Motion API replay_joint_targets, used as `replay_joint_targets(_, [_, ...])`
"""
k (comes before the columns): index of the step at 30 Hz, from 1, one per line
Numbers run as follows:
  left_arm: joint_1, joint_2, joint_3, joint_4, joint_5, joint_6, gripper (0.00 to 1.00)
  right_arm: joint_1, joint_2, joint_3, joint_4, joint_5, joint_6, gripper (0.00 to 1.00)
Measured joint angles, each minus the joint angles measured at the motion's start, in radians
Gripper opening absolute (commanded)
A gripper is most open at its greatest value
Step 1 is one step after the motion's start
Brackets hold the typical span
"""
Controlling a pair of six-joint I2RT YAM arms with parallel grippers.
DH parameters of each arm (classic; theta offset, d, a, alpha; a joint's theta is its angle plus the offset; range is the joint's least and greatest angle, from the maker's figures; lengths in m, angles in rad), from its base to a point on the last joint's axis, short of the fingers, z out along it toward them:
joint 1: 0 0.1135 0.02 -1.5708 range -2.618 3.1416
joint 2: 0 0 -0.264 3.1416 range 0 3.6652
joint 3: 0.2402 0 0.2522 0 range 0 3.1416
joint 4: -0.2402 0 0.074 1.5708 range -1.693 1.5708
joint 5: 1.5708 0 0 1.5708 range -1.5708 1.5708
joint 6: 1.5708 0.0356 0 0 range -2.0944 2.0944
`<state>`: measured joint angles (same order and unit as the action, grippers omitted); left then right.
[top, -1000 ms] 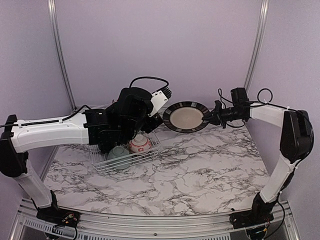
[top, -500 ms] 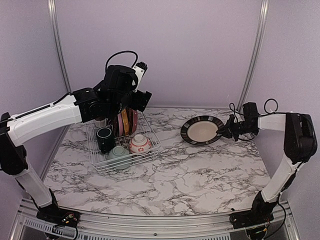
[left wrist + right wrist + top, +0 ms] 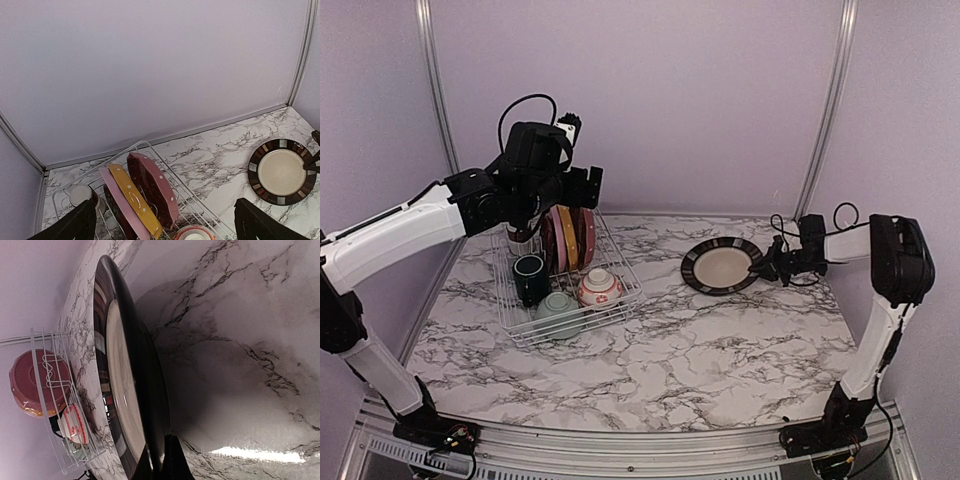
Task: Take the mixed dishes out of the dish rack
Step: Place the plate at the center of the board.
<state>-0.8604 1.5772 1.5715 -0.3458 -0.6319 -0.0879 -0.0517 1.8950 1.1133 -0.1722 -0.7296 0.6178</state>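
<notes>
Gripping the rim of the black plate (image 3: 720,266), the right tool (image 3: 766,268) is clamped narrow on the plate's right edge in the overhead view. The plate stretches leftward from its tips, low and nearly flat on the marble counter (image 3: 720,350). Its arm reaches far out, forearm level and close to the surface. Well apart to the left, the left tool (image 3: 582,190) hangs spread wide above the back of the dish rack (image 3: 578,322), its arm raised and bent at the elbow. Below it stand upright plates, with a dark green mug (image 3: 529,278), pale green bowl (image 3: 558,306) and floral bowl (image 3: 600,288) nearer the front. Lilac walls (image 3: 670,100) close the cell.

From the left wrist, the wide-spread fingers (image 3: 255,222) frame the pink plate (image 3: 120,202), yellow plate (image 3: 136,200) and dotted dark red plate (image 3: 150,182), standing directly beneath in the rack dividers.

From the right wrist, the fingertips (image 3: 172,460) pinch the black plate's rim, the rack beyond its far edge. Whether the plate rests fully on the marble cannot be told.
</notes>
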Motion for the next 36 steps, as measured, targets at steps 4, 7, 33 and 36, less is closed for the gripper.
replay_joint_targets(4, [0.017, -0.008, -0.022, -0.005, 0.013, -0.051, 0.99, 0.000, 0.040, 0.004, 0.064, -0.025, 0.021, 0.08])
replay_joint_targets(7, [0.035, -0.008, -0.030, -0.013, 0.024, -0.089, 0.99, 0.000, 0.067, 0.012, 0.082, -0.026, 0.030, 0.11])
replay_joint_targets(33, [0.109, 0.199, 0.130, -0.117, 0.153, -0.368, 0.80, 0.017, 0.032, 0.089, -0.122, 0.106, -0.075, 0.98])
replay_joint_targets(36, [0.131, 0.224, 0.143, -0.128, 0.188, -0.410, 0.78, 0.017, 0.007, 0.101, -0.168, 0.140, -0.103, 0.98])
